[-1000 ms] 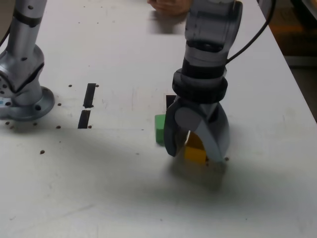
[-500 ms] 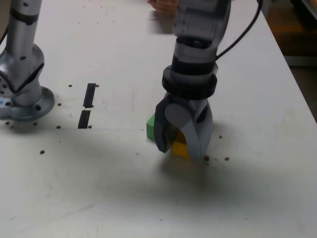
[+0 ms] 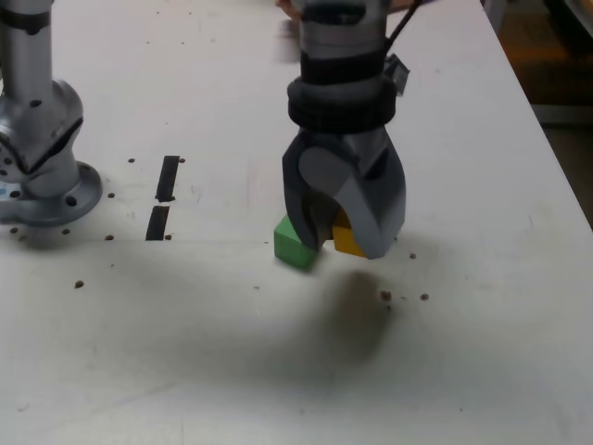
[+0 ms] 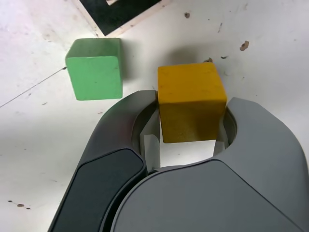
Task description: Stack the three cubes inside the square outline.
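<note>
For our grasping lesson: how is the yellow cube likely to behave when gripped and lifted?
The yellow cube looks rigid: its edges stay square between the gripper jaws. Flat faces suggest it won't roll. Its matte surface probably resists slipping.

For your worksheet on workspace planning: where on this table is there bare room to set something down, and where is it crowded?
Bare: the near table below the green cube, and the exterior view's right. Crowded: around the gripper holding the yellow cube.

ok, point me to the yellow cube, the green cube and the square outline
yellow cube (image 4: 192, 101), wrist view, on its top face, between the jaws.
green cube (image 4: 94, 69), wrist view, middle of its top face.
square outline (image 4: 120, 10), wrist view, on the black tape band at the picture's edge.
</note>
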